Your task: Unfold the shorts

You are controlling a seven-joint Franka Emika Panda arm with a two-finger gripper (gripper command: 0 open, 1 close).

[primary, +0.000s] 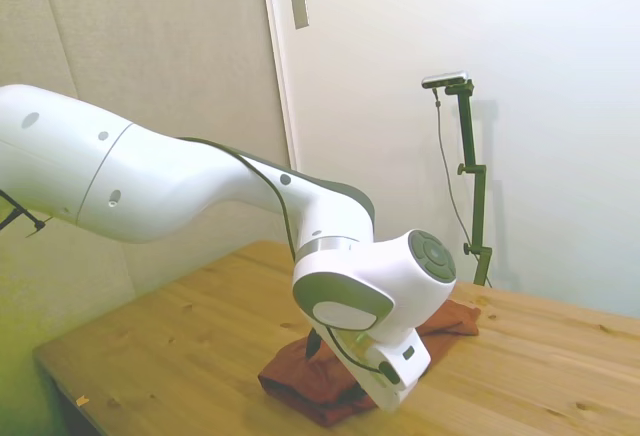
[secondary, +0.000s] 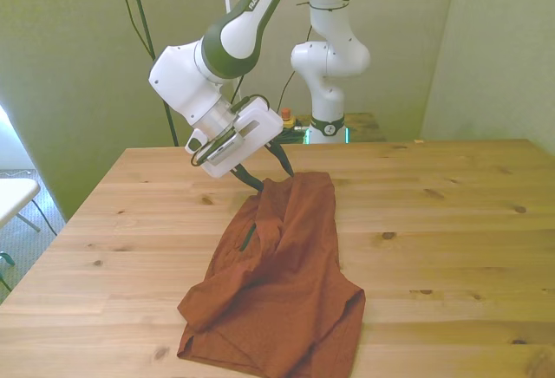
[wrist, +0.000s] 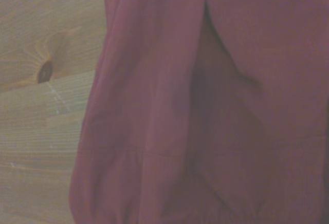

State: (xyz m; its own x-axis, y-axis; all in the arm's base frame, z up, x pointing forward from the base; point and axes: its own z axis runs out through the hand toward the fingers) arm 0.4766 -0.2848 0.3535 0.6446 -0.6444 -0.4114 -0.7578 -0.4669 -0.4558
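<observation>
From my seat I see the shorts (secondary: 282, 283) lying on the wooden table (secondary: 451, 213) as a folded, rumpled heap. In the front view they run from a narrow end near the middle of the table to a wider bundle at the near edge, towards the front view's left. A thin dark cord or slit shows on the upper fold, though I can't say which.

The gripper (secondary: 270, 172) is at the narrow far end of the cloth. Two dark fingers (secondary: 284, 163) angle down from the white hand, spread apart. One tip meets the fabric edge and the other meets it too. So I read the tool as fairly wide and not clamped on anything, though the tips are small and dark against the cloth.

From the side view the arm's wrist covers most of the shorts (primary: 315, 381). Only rust-red folds show on either side of it.

The wrist view is soft. It shows deep creases in the shorts (wrist: 205, 111) beside a strip of table (wrist: 41, 111) with a dark knot (wrist: 45, 71)
</observation>
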